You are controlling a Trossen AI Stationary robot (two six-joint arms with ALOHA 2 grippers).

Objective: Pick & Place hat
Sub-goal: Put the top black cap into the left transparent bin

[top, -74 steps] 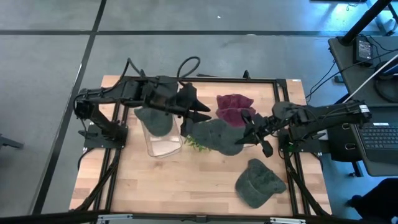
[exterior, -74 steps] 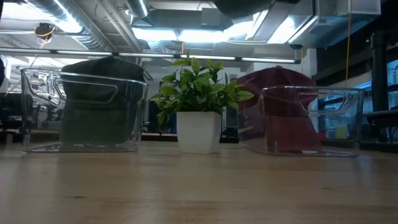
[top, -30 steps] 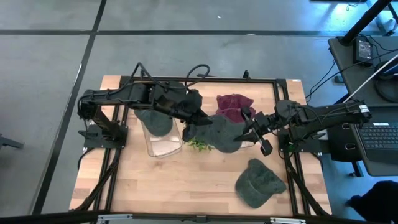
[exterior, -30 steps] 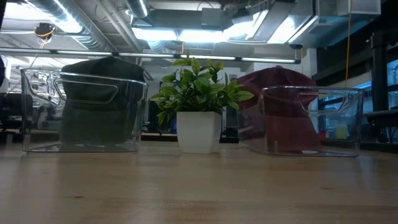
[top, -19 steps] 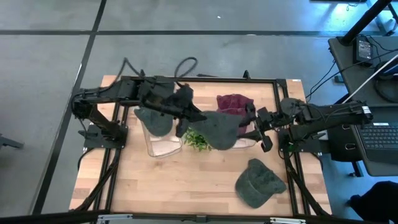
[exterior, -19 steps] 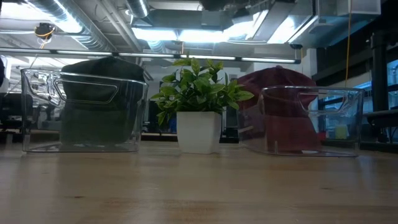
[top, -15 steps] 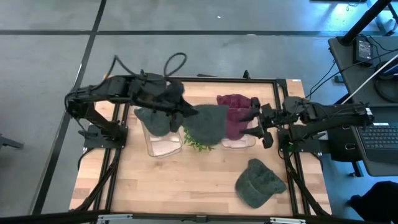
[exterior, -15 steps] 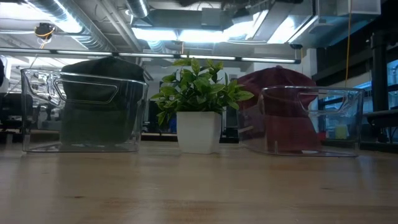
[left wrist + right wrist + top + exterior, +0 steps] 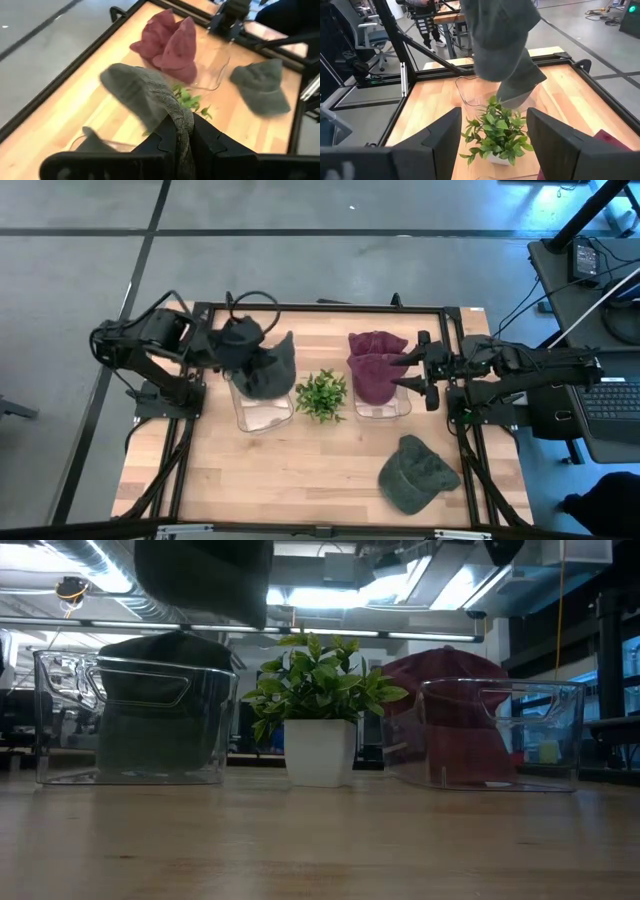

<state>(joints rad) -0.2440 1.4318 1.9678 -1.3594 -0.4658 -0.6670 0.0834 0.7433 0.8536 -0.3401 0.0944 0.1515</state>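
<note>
Take the potted plant (image 9: 321,395) at mid-tabletop (image 9: 300,470) as your landmark. The left end effector (image 9: 232,343) sits to the plant's left, above the left clear bin (image 9: 262,412). Its fingers (image 9: 162,142) are closed on the fabric of a dark green hat (image 9: 265,368), which hangs raised over that bin; in the low view the hat (image 9: 205,578) shows clear above the bin's rim. Another dark hat (image 9: 160,705) already fills this bin.

The right end effector (image 9: 410,370) is to the plant's right, beside the right clear bin (image 9: 385,408), with its fingers (image 9: 437,137) partly open and gripping nothing. That bin contains maroon hats (image 9: 375,368).

One more green hat (image 9: 415,473) lies flat on the tabletop, in front of the right bin and well apart from the plant. The plant stands between the two bins, close to the hanging hat's edge.
</note>
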